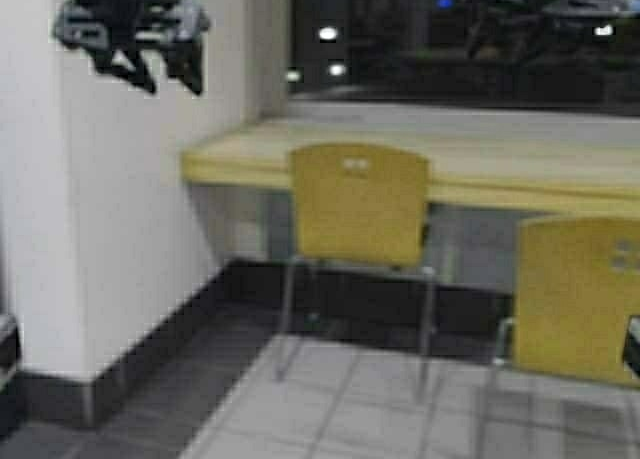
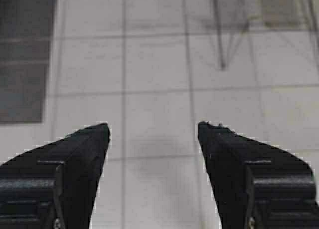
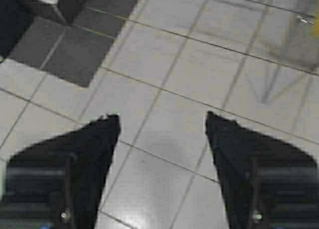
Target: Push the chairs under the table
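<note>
— How are the chairs and the worktop laid out?

— The worktop (image 1: 480, 164) is seen as a long pale slab whose long axis runs left to right along the far wall, below a dark window (image 1: 460, 39). Its left end is set near a white wall (image 1: 130, 219). The left chair (image 1: 360, 204) is stood at the worktop's front edge with its curved back turned toward the near side. Its seat is hidden behind that back, so how far it reaches under cannot be told. The right chair (image 1: 580, 299) is placed nearer and farther right, its back likewise turned to the near side. It is cut off by the right edge.

— Are any containers seen?

— Only tiled floor (image 1: 330, 399) is shown under the chrome legs.

— And the grippers?

— The left gripper (image 2: 153, 131) is held released above pale floor tiles, with nothing between its fingers. The right gripper (image 3: 163, 121) is likewise held spread over the tiles, with nothing grasped. In the high view both grippers are made out, the left raised at the upper left before the white wall, the right at the upper right against the dark window.
</note>
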